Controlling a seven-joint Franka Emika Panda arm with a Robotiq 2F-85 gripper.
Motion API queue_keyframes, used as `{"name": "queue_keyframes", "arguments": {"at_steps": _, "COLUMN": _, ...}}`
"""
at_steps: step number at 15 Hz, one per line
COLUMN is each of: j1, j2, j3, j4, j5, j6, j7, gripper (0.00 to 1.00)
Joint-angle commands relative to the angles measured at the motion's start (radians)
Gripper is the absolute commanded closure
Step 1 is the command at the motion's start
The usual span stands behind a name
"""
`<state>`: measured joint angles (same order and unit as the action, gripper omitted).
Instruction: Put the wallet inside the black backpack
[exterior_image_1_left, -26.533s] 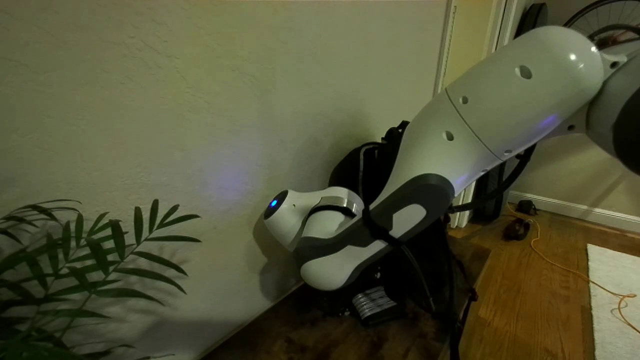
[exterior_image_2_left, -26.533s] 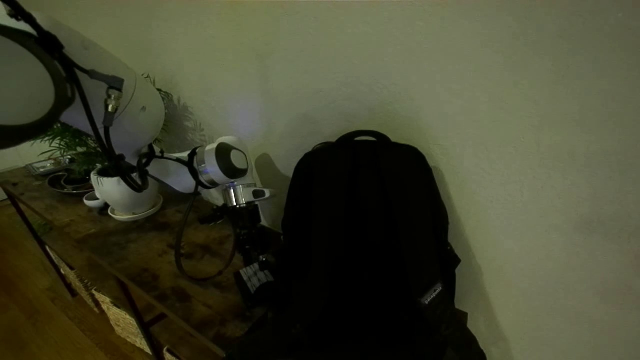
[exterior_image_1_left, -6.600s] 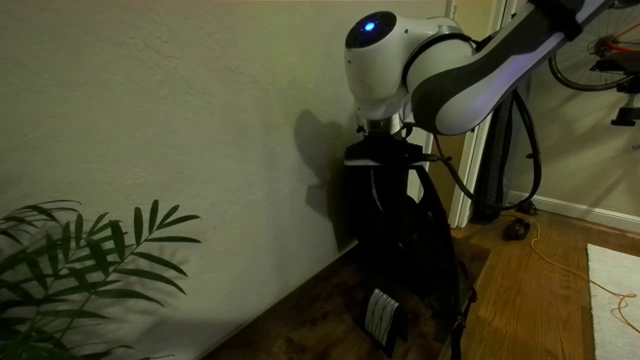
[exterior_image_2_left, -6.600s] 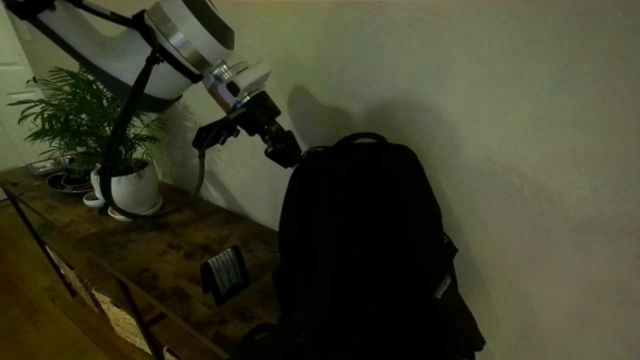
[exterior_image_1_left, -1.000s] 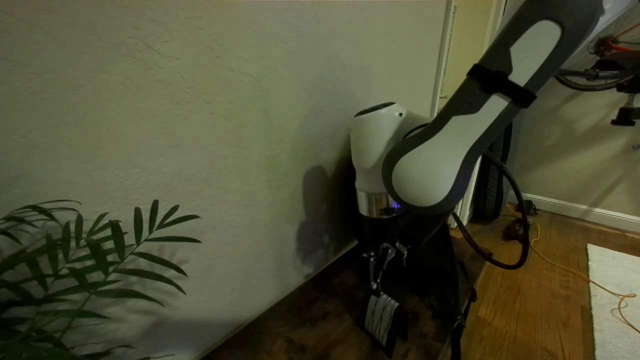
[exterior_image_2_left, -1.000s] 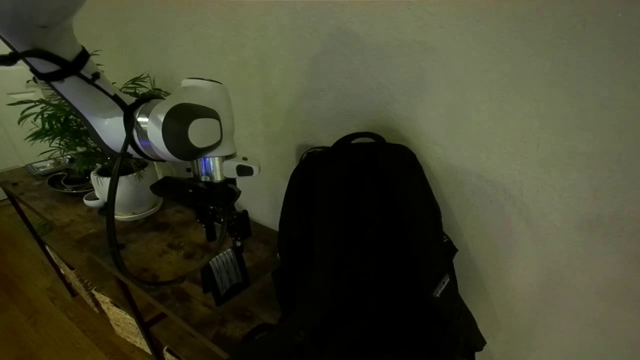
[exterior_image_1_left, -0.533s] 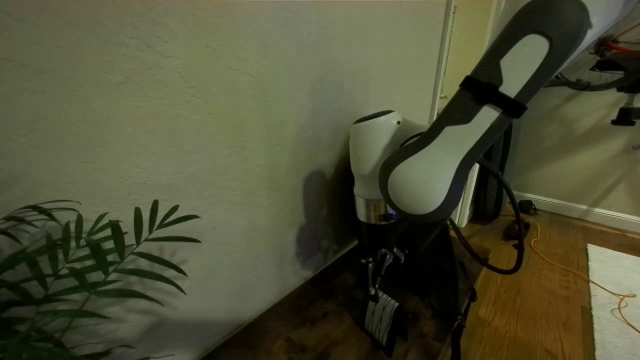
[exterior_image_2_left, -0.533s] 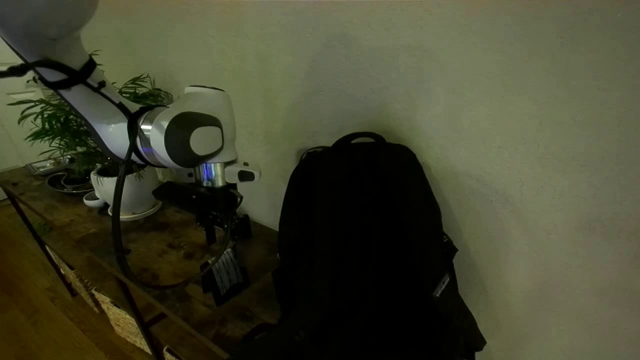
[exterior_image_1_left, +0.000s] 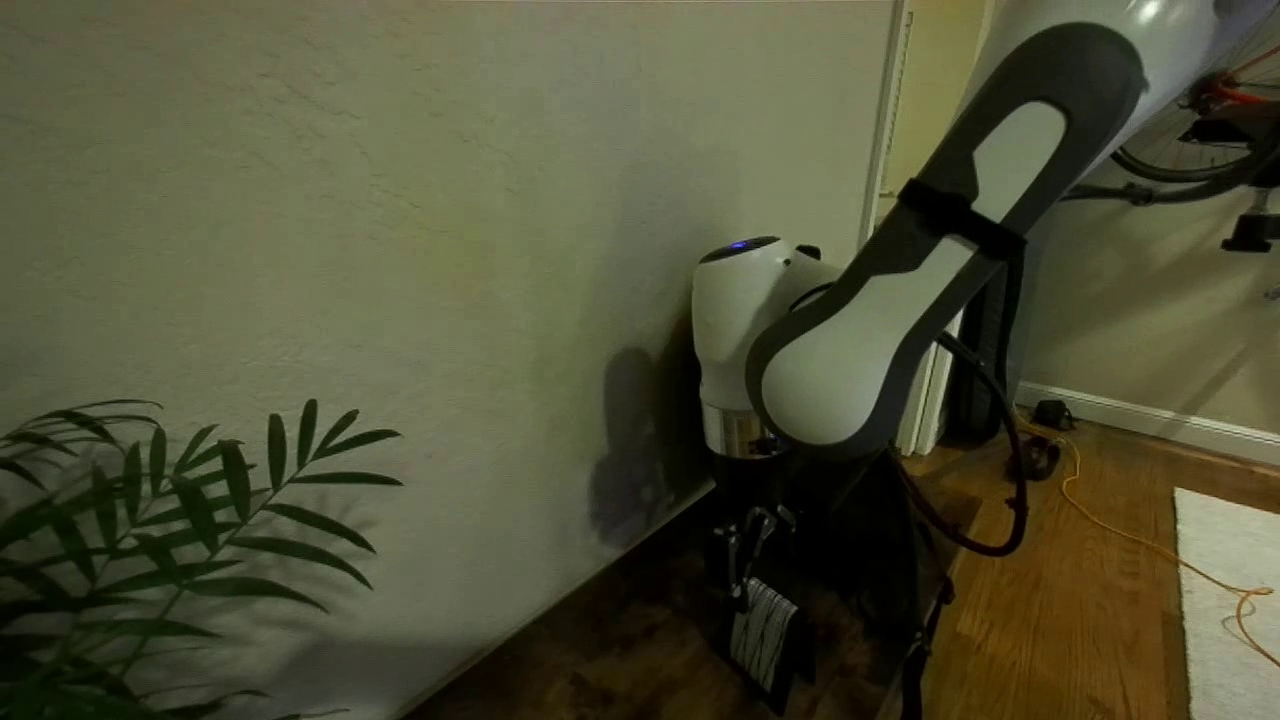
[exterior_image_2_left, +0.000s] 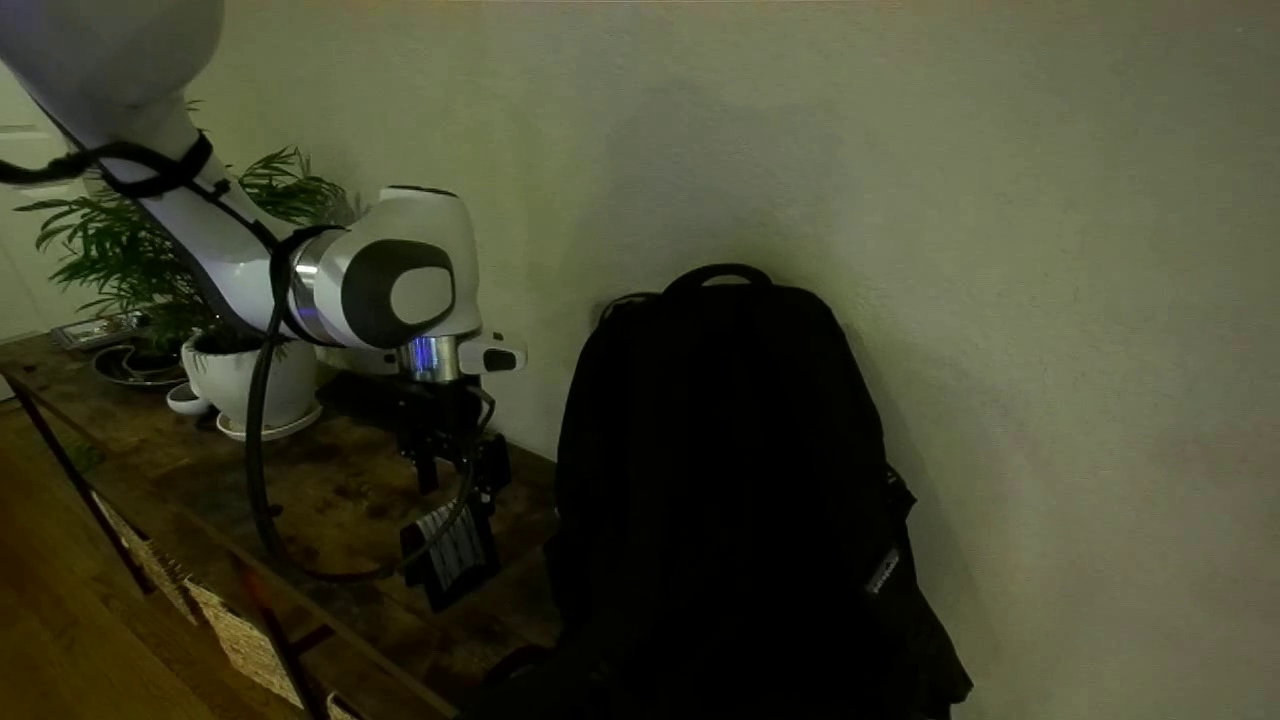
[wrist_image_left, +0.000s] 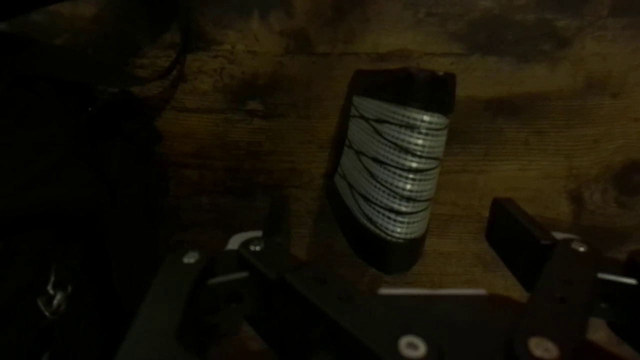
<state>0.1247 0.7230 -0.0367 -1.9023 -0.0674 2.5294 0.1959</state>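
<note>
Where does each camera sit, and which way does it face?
Exterior view: near the plant, looking past it along the wall; arm at frame right.
Exterior view: near the black backpack, looking past it toward the plant; arm at frame left.
Wrist view: mounted on the arm, looking down at the wallet; open gripper along the bottom.
Both exterior views share arm, wallet and black backpack.

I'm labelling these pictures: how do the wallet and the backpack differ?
The wallet is far smaller than the backpack. The wallet carries a wide, pale, black-lined band; the backpack looks almost wholly black. The wallet sits part-folded like a low tent; the backpack stands tall. Both have black outer surfaces.
</note>
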Motion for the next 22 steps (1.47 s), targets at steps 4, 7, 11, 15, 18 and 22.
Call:
{"name": "queue_keyframes", "arguments": {"at_steps": 4, "j1": -0.046, "j2": 0.034, "j3": 0.034, "j4": 0.020, "j5": 0.050, "j6": 0.017, "j7": -0.055, "gripper": 0.00}}
{"name": "queue_keyframes", "arguments": {"at_steps": 7, "j1": -0.055, "j2": 0.037, "j3": 0.040, "j4": 0.015, "j5": 0.071, "j6": 0.020, "j7": -0.065, "gripper": 0.00}}
{"name": "queue_keyframes", "arguments": {"at_steps": 11, "j1": -0.067, "j2": 0.047, "j3": 0.050, "j4": 0.014, "j5": 0.090, "j6": 0.026, "j7": -0.075, "gripper": 0.00}}
{"name": "queue_keyframes", "arguments": {"at_steps": 15, "j1": -0.071, "j2": 0.050, "j3": 0.053, "j4": 0.015, "j5": 0.097, "j6": 0.029, "j7": -0.075, "gripper": 0.09}}
{"name": "queue_keyframes", "arguments": {"at_steps": 18, "j1": -0.072, "j2": 0.052, "j3": 0.053, "j4": 0.016, "j5": 0.101, "j6": 0.032, "j7": -0.076, "gripper": 0.40}}
{"name": "queue_keyframes", "arguments": {"at_steps": 22, "j1": -0.072, "j2": 0.052, "j3": 0.052, "j4": 0.016, "j5": 0.102, "j6": 0.034, "j7": -0.075, "gripper": 0.66}}
